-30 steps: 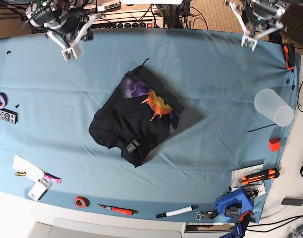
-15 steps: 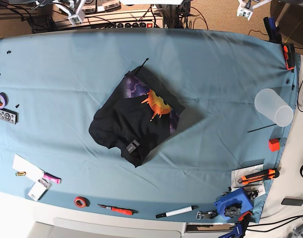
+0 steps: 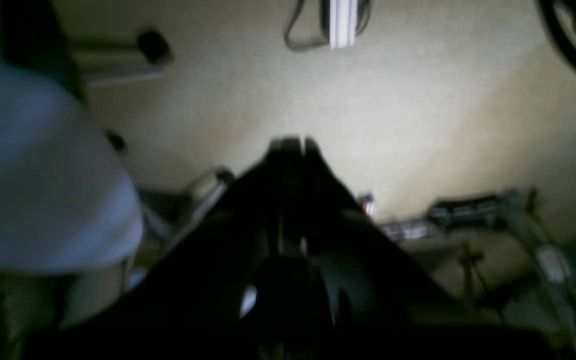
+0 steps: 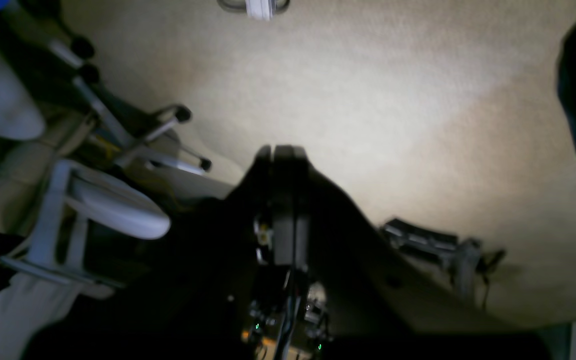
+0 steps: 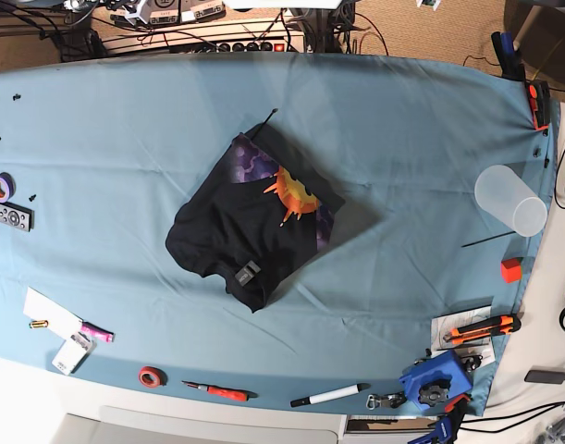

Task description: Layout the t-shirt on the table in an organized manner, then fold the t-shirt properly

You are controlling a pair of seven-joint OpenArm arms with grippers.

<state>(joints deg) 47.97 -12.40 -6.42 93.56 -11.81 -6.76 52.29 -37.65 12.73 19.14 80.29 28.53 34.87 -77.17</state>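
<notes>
Black fabric, the t-shirt (image 5: pixel 259 222) lies folded into a compact bundle mid-table (image 5: pixel 402 129), long axis diagonal, sunburst print showing, grey tag toward the near edge. Both arms are out of the overhead view; left gripper (image 3: pixel 290 145) and right gripper (image 4: pixel 278 150) have jaws pressed together, empty. Tools and a plastic cup (image 5: pixel 509 199) line the edges, well apart.

Both arms now withdrawn from above the table (image 5: pixel 430 120), claws closed.
</notes>
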